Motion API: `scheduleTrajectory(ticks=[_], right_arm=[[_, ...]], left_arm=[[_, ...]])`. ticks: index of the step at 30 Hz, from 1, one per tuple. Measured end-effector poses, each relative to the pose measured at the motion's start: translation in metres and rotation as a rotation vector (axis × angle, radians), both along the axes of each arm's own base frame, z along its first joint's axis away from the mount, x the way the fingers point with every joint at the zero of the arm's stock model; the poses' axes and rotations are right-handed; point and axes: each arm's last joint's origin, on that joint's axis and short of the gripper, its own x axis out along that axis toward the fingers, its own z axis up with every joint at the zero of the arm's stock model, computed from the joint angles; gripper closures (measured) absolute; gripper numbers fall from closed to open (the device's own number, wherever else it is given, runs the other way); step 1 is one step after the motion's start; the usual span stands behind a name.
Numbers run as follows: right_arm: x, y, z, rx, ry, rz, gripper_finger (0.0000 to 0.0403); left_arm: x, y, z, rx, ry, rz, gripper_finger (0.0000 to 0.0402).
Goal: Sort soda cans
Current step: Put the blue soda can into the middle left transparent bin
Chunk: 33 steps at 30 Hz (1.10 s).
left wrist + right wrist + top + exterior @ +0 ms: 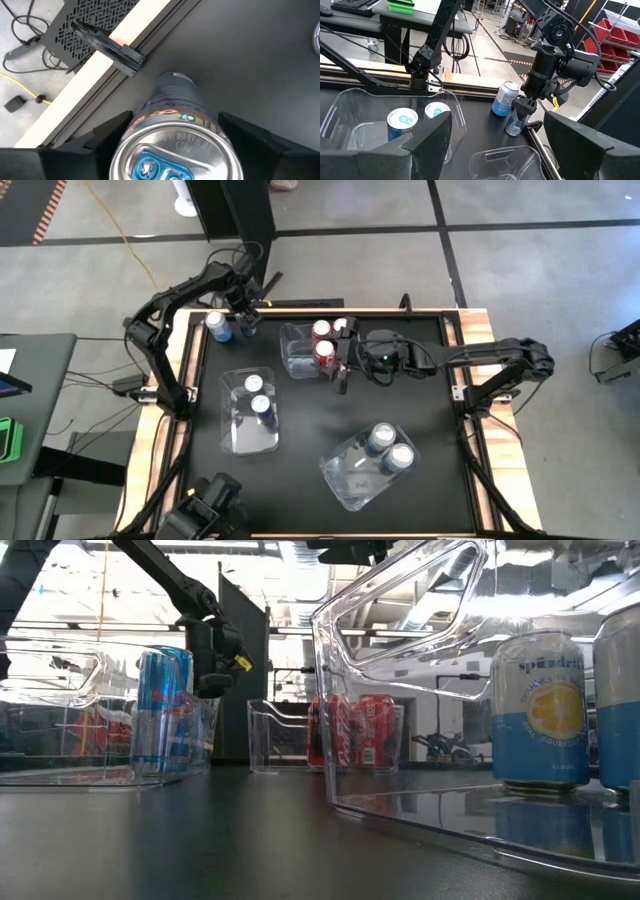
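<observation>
Left gripper point(175, 145): fingers spread either side of a dark blue can point(175, 130), not visibly pinching it.
Can location: standing at the table's far-left corner point(200, 340), beside a light blue can point(217, 326).
Handling: likely rigid, smooth, slippery, dentable; take it mid-body.
Right gripper point(342, 370): open, empty, beside the red cans' bin point(295, 355).

Three red aluminium soda cans point(322, 340) stand upright in the far clear bin. Two dark blue cans point(257, 394) sit upright in the left bin, two light blue cans point(390, 447) in the near bin. Two more cans point(218, 326) stand at the table's far-left corner.
</observation>
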Motion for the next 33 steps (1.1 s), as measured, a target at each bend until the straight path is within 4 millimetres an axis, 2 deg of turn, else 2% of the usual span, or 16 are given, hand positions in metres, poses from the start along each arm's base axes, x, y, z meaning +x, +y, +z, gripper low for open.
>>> scheduleTrajectory(ticks=[9, 15, 19, 26, 30, 33], right_arm=[[0.000, 0.000, 0.000, 0.002, 0.000, 0.000, 0.0071], [0.000, 0.000, -0.001, 0.014, 0.007, -0.003, 0.0071], [0.000, 0.002, -0.002, 0.018, 0.020, 0.003, 0.0071], [0.000, 0.008, -0.002, 0.013, 0.014, 0.020, 0.0071], [0.000, 0.009, -0.002, 0.013, 0.014, 0.023, 0.0071], [0.000, 0.011, -0.002, 0.013, 0.014, 0.030, 0.0071]], left_arm=[[0.000, -0.002, 0.000, -0.031, -0.015, -0.002, 0.0172], [0.000, -0.004, 0.000, -0.041, -0.008, -0.015, 0.0172], [-0.001, -0.012, 0.007, -0.047, 0.021, -0.033, 0.0172], [-0.003, -0.042, 0.060, 0.054, -0.024, -0.062, 0.0172], [-0.008, -0.073, 0.102, 0.141, -0.100, -0.088, 0.0172], [-0.014, -0.104, 0.130, 0.171, -0.144, -0.107, 0.0172]])
